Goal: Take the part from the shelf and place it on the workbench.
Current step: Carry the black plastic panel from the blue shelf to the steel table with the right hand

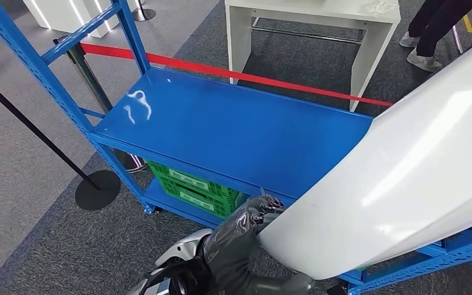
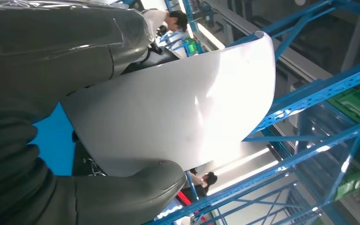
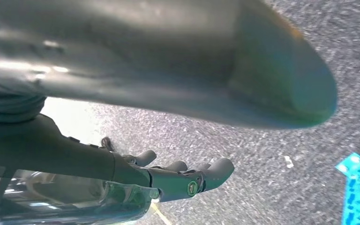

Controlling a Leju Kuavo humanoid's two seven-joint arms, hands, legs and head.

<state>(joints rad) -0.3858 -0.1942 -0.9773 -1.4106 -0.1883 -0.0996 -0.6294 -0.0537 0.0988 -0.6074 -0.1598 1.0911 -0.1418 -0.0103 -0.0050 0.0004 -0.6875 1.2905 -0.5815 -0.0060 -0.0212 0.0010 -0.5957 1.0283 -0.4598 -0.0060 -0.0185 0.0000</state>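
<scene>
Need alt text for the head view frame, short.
A large curved white part fills the right of the frame, its lower end gripped by the robot's dark-gloved left hand. Behind it stands a blue metal shelf with a green crate on its lower level; a red barrier tape and white workbench lie beyond.

Head view: high on the body, looking forward and down over the blue shelf (image 1: 233,132). Left wrist view: close behind the left hand (image 2: 51,117), facing the white part (image 2: 178,108) against that shelf's blue frame, both shared with the head view. Right wrist view: very close, aimed down at grey carpet (image 3: 262,154) beside the shelf.
</scene>
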